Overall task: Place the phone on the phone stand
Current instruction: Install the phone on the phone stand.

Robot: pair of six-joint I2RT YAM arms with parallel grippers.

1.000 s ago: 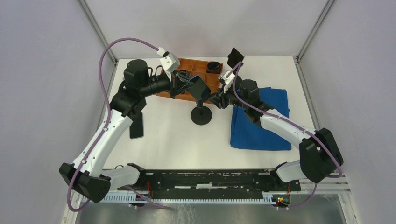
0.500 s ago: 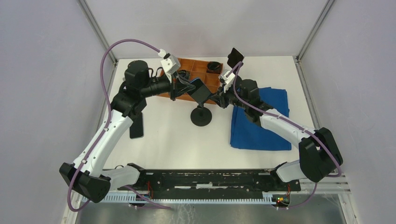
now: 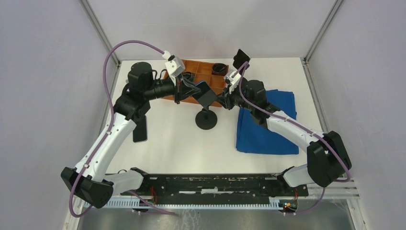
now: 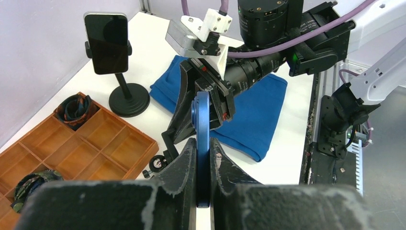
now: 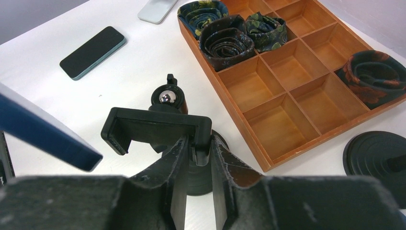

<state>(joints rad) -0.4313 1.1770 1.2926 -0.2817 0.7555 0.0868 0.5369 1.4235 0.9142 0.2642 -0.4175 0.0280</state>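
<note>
- Firmly, the left gripper point(image 4: 202, 149) pinched the blue phone point(image 4: 201, 115) edge-on, in the air just beside the clamp of the phone stand point(image 5: 153, 128)
- The right gripper point(image 5: 195, 143) had its fingers closed on that clamp

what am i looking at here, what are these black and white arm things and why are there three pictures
These are two robot arms bolted to a metal frame at the edge of a white table. The wide picture looks down from above and behind them. The other two pictures come from small cameras on each wrist.

The left tool is shut on a blue phone, held edge-on. The right tool pinches the clamp of a black phone stand.

Also on the table are a wooden tray with rolled ties, a blue cloth, a dark phone lying flat, and a second stand carrying another phone.
</note>
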